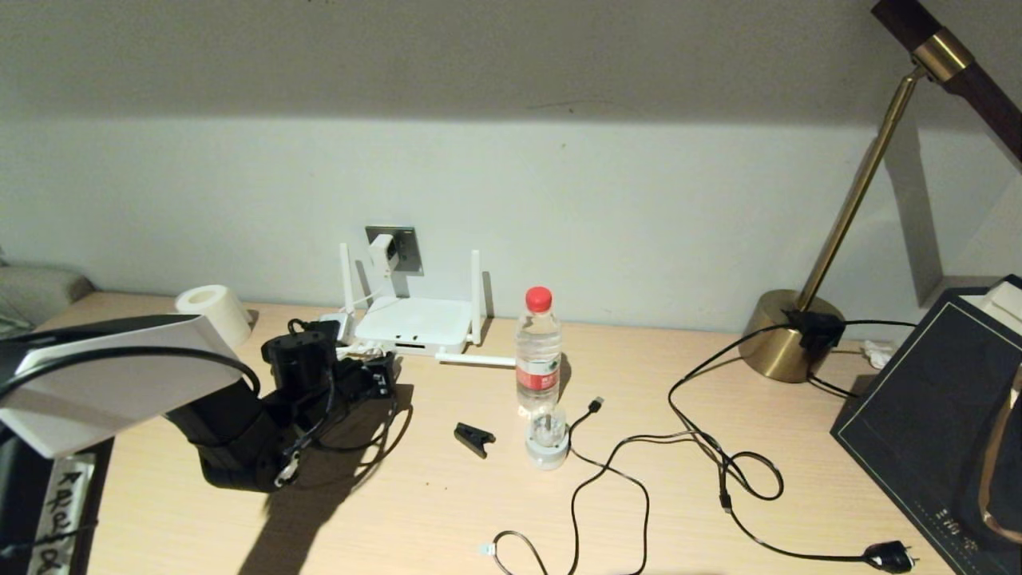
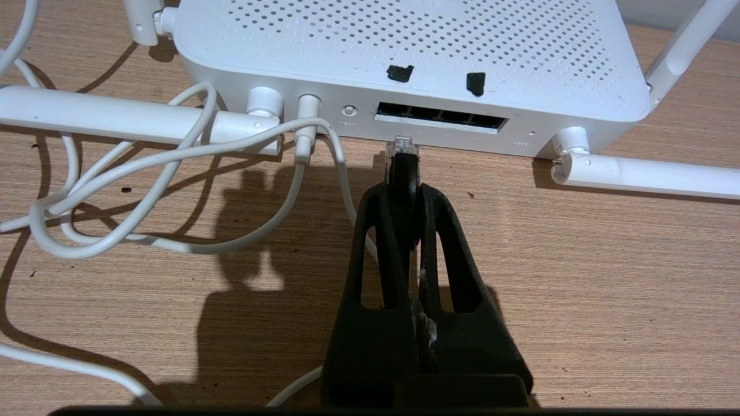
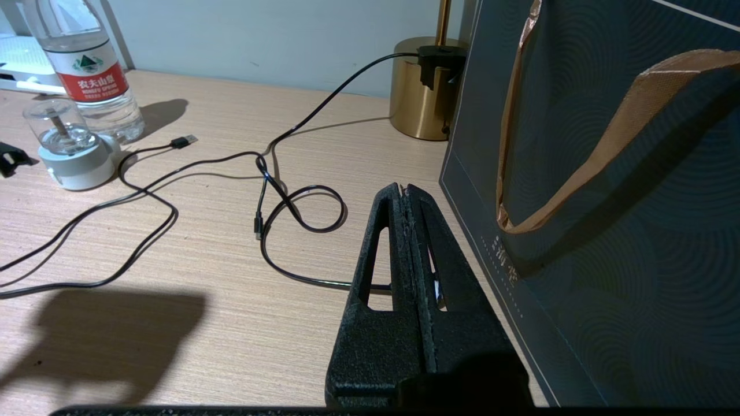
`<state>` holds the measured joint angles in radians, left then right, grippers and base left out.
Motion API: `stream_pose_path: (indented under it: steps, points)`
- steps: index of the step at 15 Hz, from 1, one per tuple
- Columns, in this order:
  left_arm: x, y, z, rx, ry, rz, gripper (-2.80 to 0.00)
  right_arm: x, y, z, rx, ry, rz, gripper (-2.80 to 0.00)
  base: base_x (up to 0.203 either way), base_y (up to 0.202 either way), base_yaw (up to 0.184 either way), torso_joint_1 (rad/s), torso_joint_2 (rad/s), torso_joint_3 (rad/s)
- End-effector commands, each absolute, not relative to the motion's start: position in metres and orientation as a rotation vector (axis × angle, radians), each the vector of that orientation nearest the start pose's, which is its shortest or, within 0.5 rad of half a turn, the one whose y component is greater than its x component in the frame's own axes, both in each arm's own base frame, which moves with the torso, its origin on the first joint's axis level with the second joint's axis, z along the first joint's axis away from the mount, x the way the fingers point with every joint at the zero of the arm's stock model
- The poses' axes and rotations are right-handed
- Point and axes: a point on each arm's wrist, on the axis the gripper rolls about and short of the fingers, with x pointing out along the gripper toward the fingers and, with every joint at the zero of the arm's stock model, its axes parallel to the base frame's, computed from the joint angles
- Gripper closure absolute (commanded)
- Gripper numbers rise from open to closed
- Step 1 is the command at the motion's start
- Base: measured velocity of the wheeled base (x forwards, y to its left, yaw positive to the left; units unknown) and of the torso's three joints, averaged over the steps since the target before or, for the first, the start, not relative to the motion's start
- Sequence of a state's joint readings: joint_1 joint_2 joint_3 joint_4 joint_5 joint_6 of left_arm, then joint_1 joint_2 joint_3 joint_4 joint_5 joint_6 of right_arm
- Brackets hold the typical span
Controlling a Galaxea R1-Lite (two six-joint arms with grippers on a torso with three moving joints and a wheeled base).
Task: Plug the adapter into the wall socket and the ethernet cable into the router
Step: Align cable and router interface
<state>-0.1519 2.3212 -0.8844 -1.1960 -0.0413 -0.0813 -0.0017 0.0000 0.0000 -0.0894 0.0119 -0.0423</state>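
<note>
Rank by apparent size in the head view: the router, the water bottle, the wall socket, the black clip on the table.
1. router
2. water bottle, close to the router; it stands nearer the camera, so this order is unsure
3. wall socket
4. black clip

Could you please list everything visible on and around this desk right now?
adapter: one, white, in the wall socket
router: one, white, by the wall
ethernet cable: one, black, clear plug just short of the router's ports
water bottle: one, clear, red cap, mid-desk
tape roll: one, white, far left
lamp: one, brass, right
bag: one, dark, right edge
left gripper: jaws shut on the ethernet cable
right gripper: jaws shut, beside the bag
</note>
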Motion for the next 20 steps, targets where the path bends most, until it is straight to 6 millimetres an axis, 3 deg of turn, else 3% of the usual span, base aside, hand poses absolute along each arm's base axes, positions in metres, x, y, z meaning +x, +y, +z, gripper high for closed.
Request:
stream_pose_path:
  steps: [1,20]
  points:
    - [0.3984,-0.0619,0.0328,-0.068,0.239,-0.183,0.0,-0.0204,0.0003,0.0754,-0.043,-0.055,0.01,0.0,0.0,0.0,0.0,0.0,0.0,0.0]
    - [0.4019,-0.0599,0.0354,-0.069,0.225,-0.176,0.0,-0.0204,0.0003,0.0754,-0.043,-0.055,0.01,0.0,0.0,0.0,0.0,0.0,0.0,0.0]
